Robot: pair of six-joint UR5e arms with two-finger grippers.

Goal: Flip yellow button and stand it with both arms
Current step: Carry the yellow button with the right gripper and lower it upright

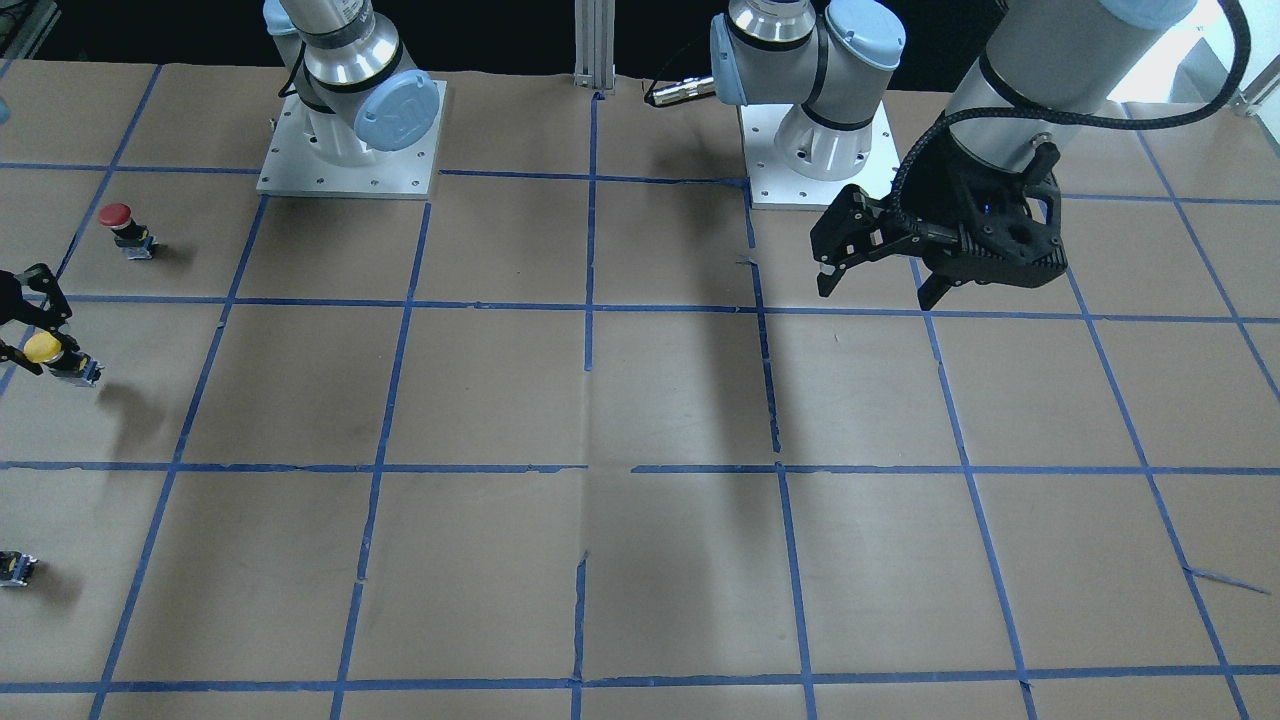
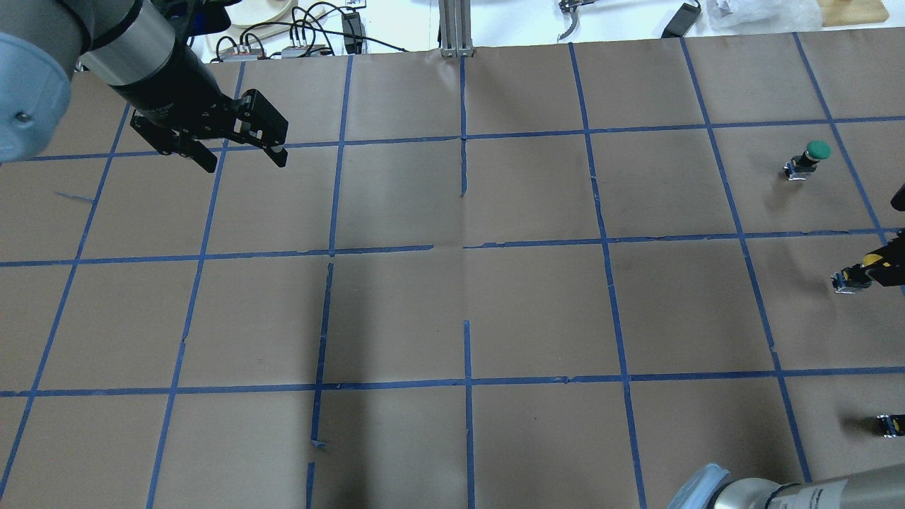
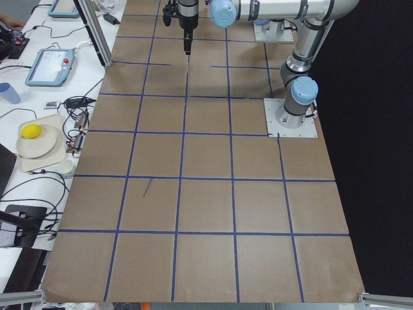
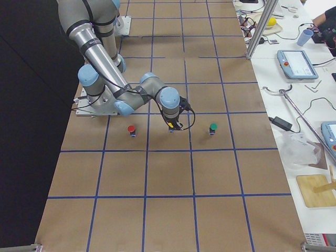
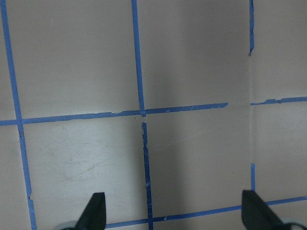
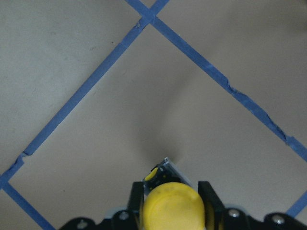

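The yellow button (image 1: pixel 45 348) is held above the table on my right side, tilted, with its black-and-grey body (image 6: pixel 164 171) pointing away from the gripper. My right gripper (image 6: pixel 172 203) is shut on its yellow cap (image 6: pixel 172 211), one finger (image 6: pixel 136 201) on each side. It also shows in the overhead view (image 2: pixel 871 261) and the exterior right view (image 4: pixel 170 126). I cannot tell whether the body touches the paper. My left gripper (image 1: pixel 875 285) is open and empty, hovering above the table far from the button, and it shows in the overhead view (image 2: pixel 244 161).
A red-capped button (image 1: pixel 118 225) stands near the right arm's base. A green-capped button (image 2: pixel 809 157) stands beyond the yellow one. Brown paper with a blue tape grid (image 1: pixel 590 305) covers the table.
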